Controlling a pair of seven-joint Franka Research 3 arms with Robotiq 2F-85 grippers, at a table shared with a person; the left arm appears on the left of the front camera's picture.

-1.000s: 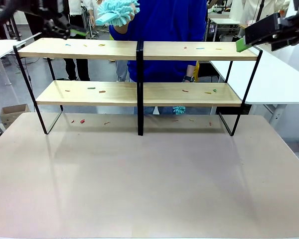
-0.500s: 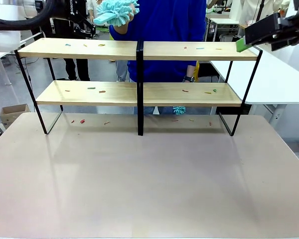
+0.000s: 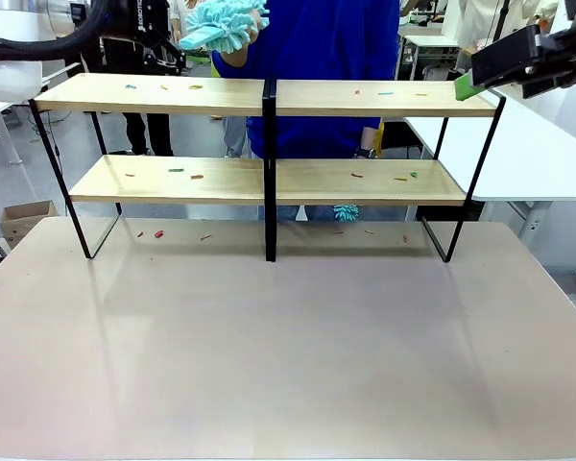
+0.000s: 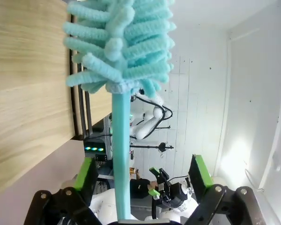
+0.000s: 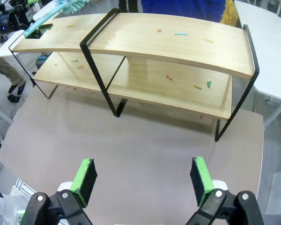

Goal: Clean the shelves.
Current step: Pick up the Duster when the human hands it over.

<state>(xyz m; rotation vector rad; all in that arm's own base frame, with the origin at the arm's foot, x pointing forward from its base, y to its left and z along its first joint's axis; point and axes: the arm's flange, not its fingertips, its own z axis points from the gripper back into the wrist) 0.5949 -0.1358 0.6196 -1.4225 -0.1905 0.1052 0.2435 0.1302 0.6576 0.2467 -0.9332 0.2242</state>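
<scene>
The shelves (image 3: 269, 96) stand at the far side of the beige table, a two-tier wooden rack in a black frame, also seen from above (image 5: 168, 42). Small coloured scraps (image 3: 385, 93) lie on both boards. A person in blue (image 3: 317, 58) holds a teal fluffy duster (image 3: 226, 21) over the top left board. My left gripper (image 3: 173, 53) is at the duster's handle end. In the left wrist view the handle (image 4: 122, 154) runs between my left gripper's (image 4: 143, 173) spread fingers, apart from both pads. My right gripper (image 5: 143, 180) is open and empty, high at the rack's right end (image 3: 475, 82).
More scraps (image 3: 158, 233) lie on the tabletop under the rack. A second teal fluffy piece (image 3: 345, 211) shows behind the lower board. White tables (image 3: 528, 144) flank the rack, and a cardboard box (image 3: 24, 219) sits on the floor at left.
My left arm has swung in from the left, bringing its gripper up to the duster's handle. The right arm and the rack have not moved.
</scene>
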